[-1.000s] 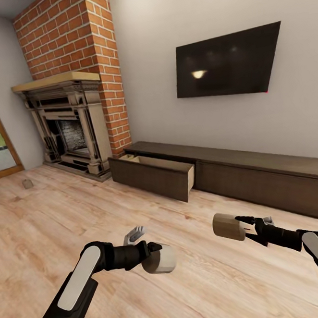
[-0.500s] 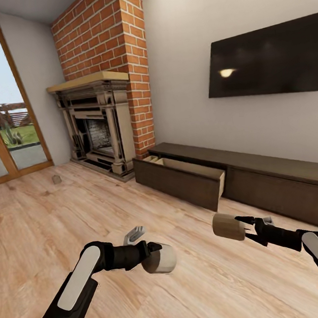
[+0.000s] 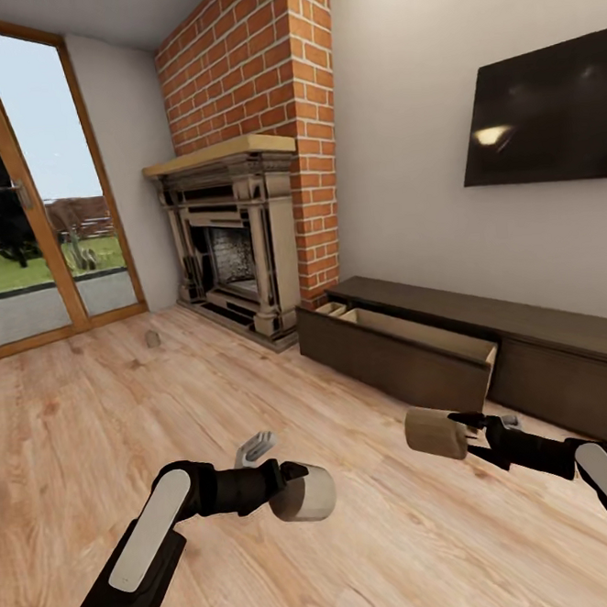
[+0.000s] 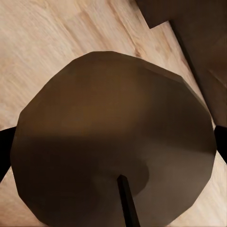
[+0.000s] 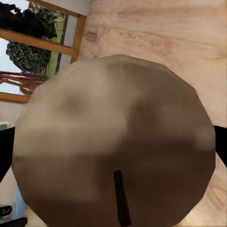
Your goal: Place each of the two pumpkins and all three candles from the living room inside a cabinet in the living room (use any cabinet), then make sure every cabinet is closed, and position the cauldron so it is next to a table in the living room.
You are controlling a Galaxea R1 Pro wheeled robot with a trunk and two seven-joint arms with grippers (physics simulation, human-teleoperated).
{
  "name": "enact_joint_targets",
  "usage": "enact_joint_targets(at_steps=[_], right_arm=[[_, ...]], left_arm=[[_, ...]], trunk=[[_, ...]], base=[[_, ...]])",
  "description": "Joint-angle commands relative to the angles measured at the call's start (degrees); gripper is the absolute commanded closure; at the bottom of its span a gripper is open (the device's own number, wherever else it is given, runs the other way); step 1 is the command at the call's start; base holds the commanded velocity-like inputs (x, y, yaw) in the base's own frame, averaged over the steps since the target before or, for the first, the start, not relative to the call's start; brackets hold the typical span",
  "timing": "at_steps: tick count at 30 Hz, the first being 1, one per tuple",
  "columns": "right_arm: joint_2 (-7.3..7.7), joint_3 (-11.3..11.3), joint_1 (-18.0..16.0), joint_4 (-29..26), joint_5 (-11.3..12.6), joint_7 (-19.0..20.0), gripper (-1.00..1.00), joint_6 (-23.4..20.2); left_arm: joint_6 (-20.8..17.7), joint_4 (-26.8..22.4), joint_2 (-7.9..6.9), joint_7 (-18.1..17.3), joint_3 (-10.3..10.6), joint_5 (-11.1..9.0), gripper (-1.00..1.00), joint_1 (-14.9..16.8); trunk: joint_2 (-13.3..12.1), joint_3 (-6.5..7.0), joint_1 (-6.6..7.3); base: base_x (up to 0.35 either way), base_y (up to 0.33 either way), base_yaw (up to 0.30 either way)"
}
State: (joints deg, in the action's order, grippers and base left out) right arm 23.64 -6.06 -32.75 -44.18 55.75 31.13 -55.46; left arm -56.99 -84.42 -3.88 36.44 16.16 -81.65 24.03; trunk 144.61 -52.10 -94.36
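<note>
We count three candles: one [image 3: 304, 493] pinched in our left gripper [image 3: 288, 491], one [image 3: 434, 433] clamped in our right gripper [image 3: 462, 435], and a third [image 3: 152, 338] lying on the wooden floor [image 3: 120, 421] near the glass door [image 3: 30, 226], well apart from us. Each gripper's fingers are spread only as wide as the candle they press on, and the wrist views show the faceted candle ends [image 4: 113, 142] [image 5: 113, 142] close up. One cabinet [image 3: 474, 353] runs along the wall beside the fireplace [image 3: 234, 245], with one drawer [image 3: 409, 354] pulled out.
</note>
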Motion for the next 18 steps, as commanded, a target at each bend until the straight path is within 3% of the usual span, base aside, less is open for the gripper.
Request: enact_joint_targets(at_steps=[1,18], right_arm=[[0.0,-0.2,-0.1,0.0,0.2,0.3,1.0,-0.4],[0.01,-0.2,0.0,0.0,0.2,0.3,1.0,-0.4]], left_arm=[[0.2,-0.1,-0.05,0.6,0.1,-1.0,1.0,0.1],[0.2,-0.1,0.01,0.6,0.1,-0.9,1.0,0.1]], trunk=[[0.0,-0.04,-0.02],[0.0,-0.01,-0.02]], base=[[0.301,0.168,0.092],[0.303,0.16,0.009]])
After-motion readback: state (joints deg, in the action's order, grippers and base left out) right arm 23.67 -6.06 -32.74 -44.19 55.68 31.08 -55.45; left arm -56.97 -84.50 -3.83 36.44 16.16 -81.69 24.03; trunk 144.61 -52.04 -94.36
